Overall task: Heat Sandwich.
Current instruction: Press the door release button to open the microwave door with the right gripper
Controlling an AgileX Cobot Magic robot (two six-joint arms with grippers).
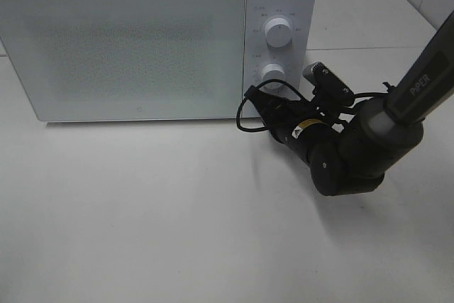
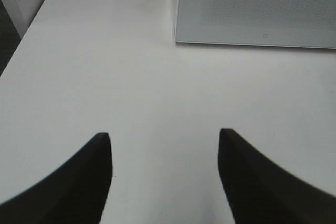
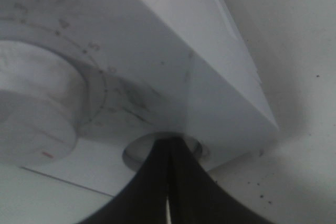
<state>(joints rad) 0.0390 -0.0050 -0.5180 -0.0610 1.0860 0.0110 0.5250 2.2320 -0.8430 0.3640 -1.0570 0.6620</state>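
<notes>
Right gripper [image 3: 169, 149] closed at round button below two knobs — one microwave [image 1: 128, 40]

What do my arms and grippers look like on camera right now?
Only the right arm shows from above: dark grey rounded links, white PiPER lettering, a small yellow label near the wrist and looping black cables. The left gripper and right gripper both have matte black fingers, broad at the base and curving to narrow tips.
</notes>
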